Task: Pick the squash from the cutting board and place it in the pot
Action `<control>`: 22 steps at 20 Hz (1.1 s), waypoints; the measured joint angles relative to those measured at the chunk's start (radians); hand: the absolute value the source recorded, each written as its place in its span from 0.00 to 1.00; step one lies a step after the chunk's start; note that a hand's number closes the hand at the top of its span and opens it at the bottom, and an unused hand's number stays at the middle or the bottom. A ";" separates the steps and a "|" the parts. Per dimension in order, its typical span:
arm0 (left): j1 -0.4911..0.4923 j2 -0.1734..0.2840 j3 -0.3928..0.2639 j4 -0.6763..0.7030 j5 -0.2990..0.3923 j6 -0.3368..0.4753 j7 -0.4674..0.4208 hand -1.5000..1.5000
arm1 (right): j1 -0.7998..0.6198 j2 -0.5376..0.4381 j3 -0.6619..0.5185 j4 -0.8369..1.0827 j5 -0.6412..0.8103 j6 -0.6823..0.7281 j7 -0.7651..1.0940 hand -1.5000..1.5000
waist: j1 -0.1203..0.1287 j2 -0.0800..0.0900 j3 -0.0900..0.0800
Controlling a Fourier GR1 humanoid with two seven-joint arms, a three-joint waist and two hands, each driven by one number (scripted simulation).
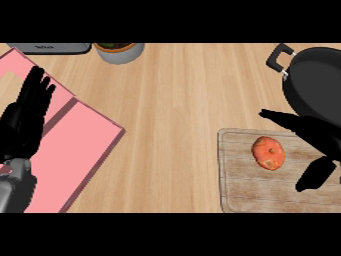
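Note:
An orange squash (269, 153) lies on the wooden cutting board (247, 190) at the lower right. The black pot (328, 85) stands beyond the board, at the right edge, its handle toward the upper left. My right hand (326, 141) hovers just right of the squash, open, with fingers stretched toward the upper left and the thumb hanging down; it does not touch the squash. My left hand (21, 122) rests open at the left, fingers up, over the pink mat.
A pink mat (77, 145) covers the left of the wooden counter. A grey appliance (51, 48) and a small grey bowl (120, 51) with dark contents stand at the back left edge.

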State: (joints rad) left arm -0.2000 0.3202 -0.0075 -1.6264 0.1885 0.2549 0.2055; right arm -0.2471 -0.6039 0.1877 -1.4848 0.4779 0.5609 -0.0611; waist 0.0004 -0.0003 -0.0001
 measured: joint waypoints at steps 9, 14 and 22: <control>0.001 -0.042 0.032 -0.010 -0.042 -0.033 0.021 0.50 | -0.018 0.101 -0.016 0.088 0.138 -0.019 -0.047 0.00 | 0.002 0.000 0.000; -0.001 -0.046 0.071 0.002 -0.043 -0.065 0.013 0.50 | -0.007 0.128 -0.033 0.137 0.206 -0.049 -0.081 0.00 | 0.002 0.000 0.000; 0.018 -0.063 0.081 -0.035 -0.067 -0.083 0.027 0.50 | -0.025 0.144 -0.005 0.221 0.317 -0.108 -0.207 1.00 | 0.003 -0.001 -0.002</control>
State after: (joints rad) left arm -0.1817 0.2573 0.0740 -1.6612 0.1220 0.1716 0.2325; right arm -0.2724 -0.4599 0.1831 -1.2642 0.7944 0.4526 -0.2683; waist 0.0036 -0.0014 -0.0024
